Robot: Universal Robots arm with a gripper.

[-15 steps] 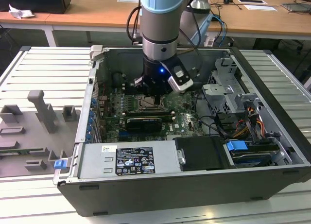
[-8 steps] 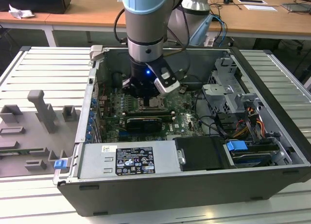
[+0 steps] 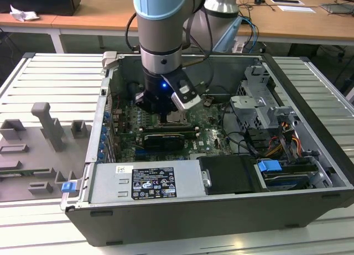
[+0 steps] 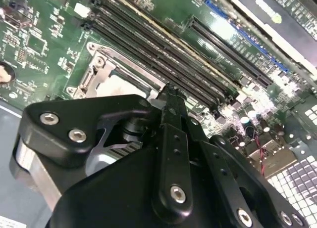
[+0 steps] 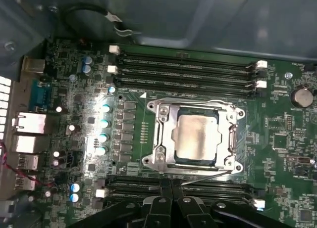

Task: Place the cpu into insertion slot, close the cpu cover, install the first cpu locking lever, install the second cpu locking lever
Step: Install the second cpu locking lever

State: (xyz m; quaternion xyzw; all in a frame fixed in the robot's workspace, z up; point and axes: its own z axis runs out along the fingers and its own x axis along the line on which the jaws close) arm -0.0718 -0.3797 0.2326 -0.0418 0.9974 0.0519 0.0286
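CPU (image 5: 197, 137) seated flat in the insertion slot (image 5: 171, 156), dull silver top facing up, dark socket edge showing along its sides in the first wrist view. CPU cover (image 5: 195, 105) closed down over it, silvery frame ringing the chip, square centre opening leaving the metal top exposed. Thin locking lever (image 5: 205, 176) lying along the frame's edge on the gripper's side, slightly slanted, one end near the frame corner; whether latched, impossible to say. Long black memory slots (image 5: 188, 65) running parallel on the far side of the socket, more of them on the near side, all on the green motherboard (image 5: 277, 139).

Gripper (image 5: 171, 186) poised just beside the socket's near edge, fingertips pressed together, nothing pinched between them. Same fingers (image 4: 171, 97) seen from behind in the second wrist view, meeting at a single point over the cover's corner (image 4: 99, 60).

In the exterior view, arm (image 3: 160, 22) reaching straight down into the open computer case (image 3: 232, 211), gripper (image 3: 164, 114) low over the board, grey fixture blocks (image 3: 47, 122) off to the exterior view's left on the ribbed table (image 3: 55, 72)
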